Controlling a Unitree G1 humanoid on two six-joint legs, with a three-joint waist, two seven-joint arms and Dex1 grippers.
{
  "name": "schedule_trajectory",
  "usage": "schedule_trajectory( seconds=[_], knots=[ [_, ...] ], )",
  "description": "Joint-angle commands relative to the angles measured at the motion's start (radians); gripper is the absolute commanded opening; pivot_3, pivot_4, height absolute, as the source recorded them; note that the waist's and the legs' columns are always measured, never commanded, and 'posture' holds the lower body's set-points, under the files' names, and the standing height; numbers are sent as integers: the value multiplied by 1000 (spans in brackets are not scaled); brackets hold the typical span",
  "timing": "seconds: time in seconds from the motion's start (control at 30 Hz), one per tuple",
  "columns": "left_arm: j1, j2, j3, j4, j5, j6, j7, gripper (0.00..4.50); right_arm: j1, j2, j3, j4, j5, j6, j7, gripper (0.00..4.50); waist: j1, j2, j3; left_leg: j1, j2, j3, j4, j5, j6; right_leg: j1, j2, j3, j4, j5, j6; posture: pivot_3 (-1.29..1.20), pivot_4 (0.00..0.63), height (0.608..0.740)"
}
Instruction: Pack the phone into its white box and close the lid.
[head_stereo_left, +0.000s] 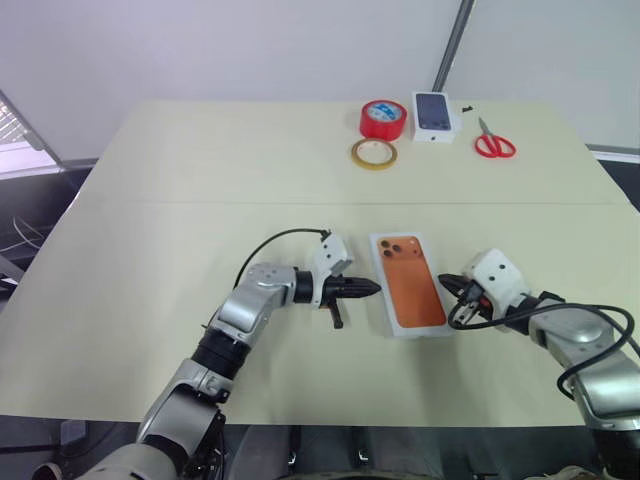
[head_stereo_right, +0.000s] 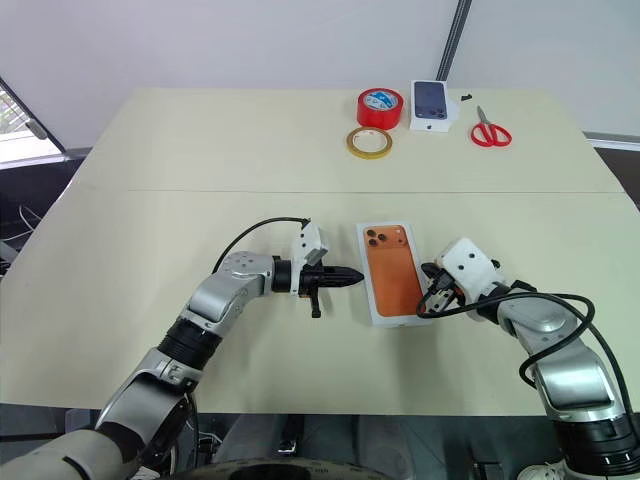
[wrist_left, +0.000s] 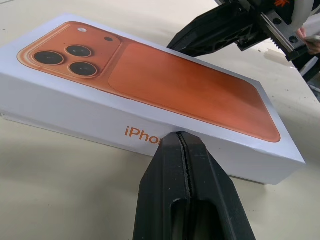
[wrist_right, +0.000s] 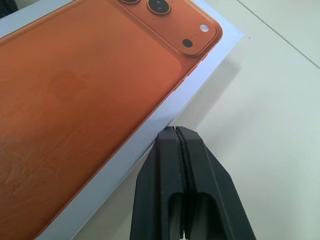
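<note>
The white box (head_stereo_left: 408, 284) lies closed near the table's front, between my two grippers. Its lid (wrist_left: 175, 85) sits on top and carries an orange phone picture with a camera cluster at the far corner; orange lettering runs along its side. The phone itself is hidden. My left gripper (head_stereo_left: 372, 288) is shut and empty, its tip against the box's left long side. My right gripper (head_stereo_left: 447, 281) is also shut and empty, its tip at the box's right long side. In the right wrist view its fingertips (wrist_right: 176, 137) rest close to the lid's white edge.
At the table's far side stand a red tape roll (head_stereo_left: 383, 119), a yellowish tape ring (head_stereo_left: 373, 153), a small white box with a dark phone picture (head_stereo_left: 434, 115) and red scissors (head_stereo_left: 493, 143). Bare tabletop surrounds the closed box.
</note>
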Motion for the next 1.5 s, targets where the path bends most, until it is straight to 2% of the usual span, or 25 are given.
schedule_trajectory(
  seconds=[0.03,0.23,0.37,0.53,0.63,0.67,0.77,0.83,0.9,0.97,1.0,1.17,1.27,1.4,1.5],
  knots=[
    [-63,-18,54,-34,-41,-22,7,0,-42,-8,-78,-24,66,-33,25,32,0,0,0,0,0,0,0,0,0,0,0,0,0,0,0,0,150,740],
    [-223,-58,123,122,-69,-64,-11,0,-117,17,-118,-19,174,6,42,32,0,-1,1,0,0,0,0,0,0,0,0,0,0,0,0,0,150,740],
    [-270,-115,37,354,67,-234,21,0,-58,1,6,-38,111,-29,66,32,3,-1,1,0,0,0,-1,0,0,0,0,-1,-1,0,0,0,150,740],
    [-290,-140,-9,546,171,-308,66,0,-10,-30,152,-4,-56,-66,17,32,2,-2,0,0,-1,0,0,0,1,0,0,0,-1,0,0,0,150,740],
    [-284,-131,8,533,141,-261,-8,0,-26,7,129,-25,17,6,17,32,-1,-4,-1,3,-1,0,0,0,1,5,0,-1,-2,0,0,0,150,740],
    [-282,-128,22,520,129,-257,-18,250,-37,26,103,-38,79,58,26,1,-2,-5,-2,3,-1,0,0,0,1,4,0,0,-2,0,0,0,150,740],
    [-281,-115,86,447,76,-244,-30,1314,-72,59,21,-51,180,89,36,843,-3,-5,-1,3,0,0,0,0,1,4,0,0,-1,0,0,0,150,740],
    [-275,-89,119,382,57,-247,-21,2305,-86,56,-18,-53,209,73,49,1857,-6,-4,-1,1,0,0,0,0,1,1,0,0,-1,0,0,0,150,740],
    [-265,-40,172,277,-8,-166,-47,3288,-106,69,-91,-62,302,96,58,2891,-8,-4,0,-2,0,0,0,0,1,-2,0,0,1,0,0,0,150,740],
    [-230,48,217,159,-49,-98,-70,4384,-85,42,-141,-68,347,79,108,3993,-7,-4,0,-3,0,0,0,0,0,-4,0,0,2,0,0,0,150,740],
    [-204,95,218,116,-42,-87,-79,4500,-65,24,-153,-63,345,59,134,4474,-6,-4,0,-3,0,0,-1,0,0,-5,0,0,2,0,0,0,150,740],
    [-59,280,258,-19,-46,-106,-111,4500,12,-34,-226,-42,356,-33,227,4474,-4,-3,-1,-2,0,0,-3,0,0,-4,0,0,1,0,0,0,150,740],
    [83,393,334,-119,-79,-104,-128,4500,43,-62,-288,11,342,-100,271,4474,-3,-3,0,-2,0,0,-2,0,0,-4,-1,0,0,0,0,0,150,740],
    [233,464,410,-226,-121,-62,-92,4500,77,-80,-310,63,340,-147,312,4474,-1,-2,0,-2,0,0,-4,0,0,-4,-2,0,-1,0,0,0,150,740],
    [304,502,471,-275,-212,53,-100,4500,79,-93,-302,93,329,-177,335,4474,0,-2,0,-2,0,0,-4,0,0,-3,-3,0,-1,0,0,0,150,740]
  ],
)
